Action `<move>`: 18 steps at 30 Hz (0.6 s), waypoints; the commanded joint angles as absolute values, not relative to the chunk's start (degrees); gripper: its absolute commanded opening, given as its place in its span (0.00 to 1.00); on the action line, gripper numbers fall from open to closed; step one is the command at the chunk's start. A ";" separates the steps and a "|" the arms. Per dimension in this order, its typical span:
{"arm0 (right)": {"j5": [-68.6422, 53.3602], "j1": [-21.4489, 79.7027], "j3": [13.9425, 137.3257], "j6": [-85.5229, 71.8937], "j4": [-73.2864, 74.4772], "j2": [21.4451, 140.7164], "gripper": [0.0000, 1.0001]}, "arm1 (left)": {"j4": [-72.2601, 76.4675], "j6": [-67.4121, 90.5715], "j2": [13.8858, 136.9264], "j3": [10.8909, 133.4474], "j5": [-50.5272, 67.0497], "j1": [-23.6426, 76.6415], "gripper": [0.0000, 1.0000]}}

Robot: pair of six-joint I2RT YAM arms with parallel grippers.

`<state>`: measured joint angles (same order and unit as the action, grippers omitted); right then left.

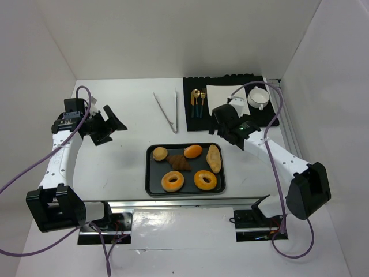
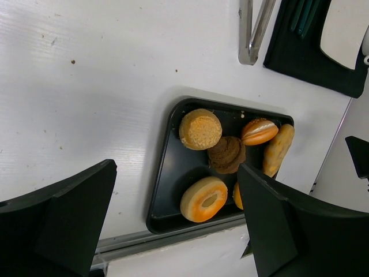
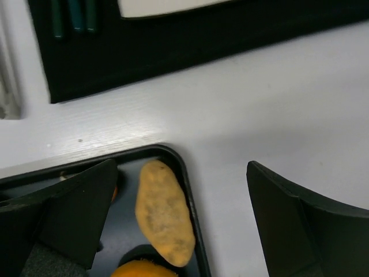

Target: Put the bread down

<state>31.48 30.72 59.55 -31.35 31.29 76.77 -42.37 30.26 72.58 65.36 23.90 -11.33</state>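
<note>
My right claw [image 3: 180, 173] hangs with its jaws spread wide and nothing between them, above the far right corner of the tray [image 1: 151, 184]. I take the long loaf [image 3: 164, 219] for the bread to place. It lies just inside the tray's right rim, and it is the piece straight under me.

What matters is how it lies. Its long axis runs along that rim, near to far on the table [image 1: 115, 167], and my two fingers stand either side of that line. A close would therefore bite across the narrow width, which is the way I want it. The loaf is not centred, though. In my wrist view it sits nearer my left finger [image 3: 75, 213] than my right one, and towards the bottom edge, so I judge I must slide over it before dropping.

My left claw [image 1: 106, 126] is also wide and empty, well off to the left of the tray — the farther arm for this loaf.
</note>
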 commanded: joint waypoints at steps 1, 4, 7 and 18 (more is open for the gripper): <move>23.66 31.81 64.59 -23.50 22.17 79.53 1.00 | -41.31 30.06 72.16 67.06 25.22 -11.51 1.00; 14.70 34.01 67.92 -16.29 19.43 84.18 1.00 | -40.61 30.67 72.16 67.06 25.22 -11.51 1.00; 11.69 36.38 76.15 -14.59 19.42 93.31 1.00 | -40.61 30.67 72.16 67.06 25.22 -11.51 1.00; 10.82 41.13 93.60 -4.84 12.66 119.17 1.00 | -41.75 29.53 73.74 68.38 22.59 -11.51 1.00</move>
